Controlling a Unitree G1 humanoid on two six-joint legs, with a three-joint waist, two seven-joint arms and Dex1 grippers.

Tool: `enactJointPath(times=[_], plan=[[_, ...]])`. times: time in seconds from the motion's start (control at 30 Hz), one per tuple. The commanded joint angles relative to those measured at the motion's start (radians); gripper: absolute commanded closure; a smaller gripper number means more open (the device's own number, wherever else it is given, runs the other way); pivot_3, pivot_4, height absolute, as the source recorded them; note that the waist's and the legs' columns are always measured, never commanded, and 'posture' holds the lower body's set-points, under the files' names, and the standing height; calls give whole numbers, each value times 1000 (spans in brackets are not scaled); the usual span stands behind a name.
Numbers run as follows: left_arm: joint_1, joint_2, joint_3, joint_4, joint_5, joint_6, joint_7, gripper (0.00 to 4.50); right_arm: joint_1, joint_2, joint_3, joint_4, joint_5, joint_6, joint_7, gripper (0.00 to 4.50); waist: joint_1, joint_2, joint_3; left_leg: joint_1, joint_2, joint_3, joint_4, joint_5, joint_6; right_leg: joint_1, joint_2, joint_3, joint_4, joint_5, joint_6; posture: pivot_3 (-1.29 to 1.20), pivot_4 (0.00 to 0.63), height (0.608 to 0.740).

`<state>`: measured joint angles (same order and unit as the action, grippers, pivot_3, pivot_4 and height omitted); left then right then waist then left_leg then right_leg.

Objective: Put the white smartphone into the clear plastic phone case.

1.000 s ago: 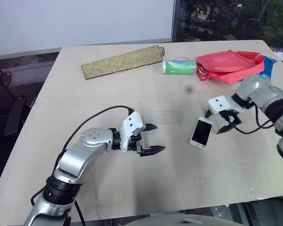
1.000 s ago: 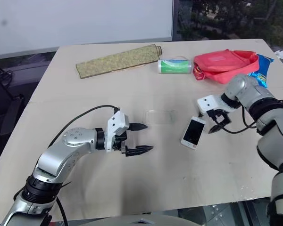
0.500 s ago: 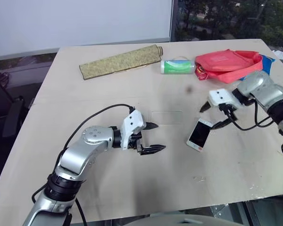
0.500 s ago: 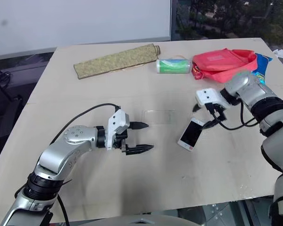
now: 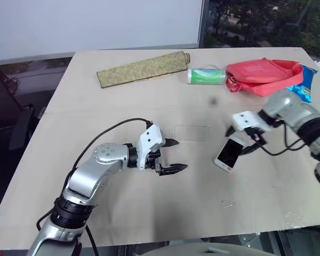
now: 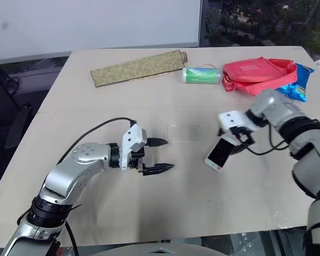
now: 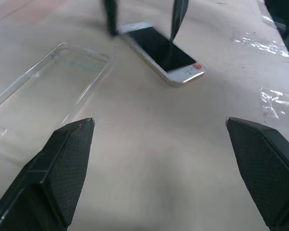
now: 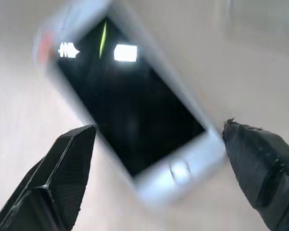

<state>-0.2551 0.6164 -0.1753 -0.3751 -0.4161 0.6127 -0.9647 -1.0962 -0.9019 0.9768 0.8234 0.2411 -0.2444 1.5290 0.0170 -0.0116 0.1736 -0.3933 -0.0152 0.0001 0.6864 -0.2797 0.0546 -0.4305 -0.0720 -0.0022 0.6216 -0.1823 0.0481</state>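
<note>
**A:** The right gripper [image 5: 241,140] is hanging right over the far end of the white smartphone [image 5: 228,153], jaws spread wide, one finger either side of it and nothing clamped yet.

**B:** And the phone is lying screen up on the counter [image 5: 149,213], on the robot's right side. From the right wrist camera the dark screen is sitting squarely between the two black fingers [image 8: 62,173].

**A:** The clear phone case [image 5: 192,132] is lying flat near the middle of the counter, just to the left of the phone, apart from it.

**B:** The left gripper [image 5: 175,156] is hovering near the case, pointing toward the phone, jaws fully apart and gripping nothing.

**A:** Along the far edge, a rolled greenish mat [image 5: 144,68], a green and white tube [image 5: 206,76], a red pouch [image 5: 264,76] and a blue packet [image 5: 308,82] are lying well away from the left arm.
</note>
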Motion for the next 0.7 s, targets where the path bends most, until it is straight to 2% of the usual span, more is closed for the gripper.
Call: enactJointPath(times=[0.03, 0.13, 0.23, 0.3, 0.4, 0.47, 0.53, 0.67, 0.7], plan=[[-3, -9, 1, -22, -12, -18, 2, 0, 81, -110, 77, -162, 53, 54, 85, 66, 1, 0, 0, 0, 0, -1, 0, 0, 0, 0, 0, -1, 0, 0, 0, 0, 150, 740], [-6, -13, -4, -18, -13, -20, -1, 0, 171, -205, 62, -362, 118, 117, 85, 66, 2, 1, 0, -2, 0, -4, -1, 0, 0, -1, 0, -2, 0, 0, 0, 0, 150, 740], [-7, -10, -5, -15, -14, -21, -8, 0, 242, -241, -2, -456, 118, 144, 85, 66, -1, 1, -1, -4, 1, -7, -2, 0, 0, -1, 1, -4, -2, -1, -2, 0, 150, 740], [-10, -8, -6, -11, -14, -24, -12, 0, 295, -225, -86, -474, 91, 159, 78, 66, -2, 0, -1, -4, 1, -7, -2, 0, 0, -1, 1, -5, -2, -2, -2, 0, 150, 740], [-13, -7, -8, -8, -13, -26, -15, 0, 391, -157, -227, -496, 74, 183, -52, 66, -4, -2, -2, -3, 2, -7, -2, 0, 0, 0, 2, -8, -2, -2, -3, 0, 150, 740], [-10, -6, -7, -13, -13, -25, -15, 0, 462, -124, -323, -544, 99, 265, -110, 66, -12, -7, -5, -2, 3, -6, -2, 0, 0, 0, 3, -7, -1, -2, -3, 0, 150, 740], [-4, -2, -4, -19, -15, -23, -16, 0, 543, -138, -400, -636, 142, 378, -117, 66, -25, -9, -6, 0, 5, -6, -2, 1, -1, 2, 5, -6, -1, -2, -3, 0, 150, 740], [4, 4, -2, -26, -20, -18, -17, 0, 693, -162, -514, -761, 138, 456, -132, 66, -26, -8, -6, 3, 6, -6, -2, 3, -4, 2, 6, -6, 3, -2, -4, 0, 150, 740], [3, 5, -3, -24, -21, -20, -19, 0, 735, -148, -551, -800, 150, 494, -175, 66, -25, -8, -6, 3, 6, -6, -2, 3, -4, 2, 8, -6, 3, -2, -4, 0, 150, 740]])
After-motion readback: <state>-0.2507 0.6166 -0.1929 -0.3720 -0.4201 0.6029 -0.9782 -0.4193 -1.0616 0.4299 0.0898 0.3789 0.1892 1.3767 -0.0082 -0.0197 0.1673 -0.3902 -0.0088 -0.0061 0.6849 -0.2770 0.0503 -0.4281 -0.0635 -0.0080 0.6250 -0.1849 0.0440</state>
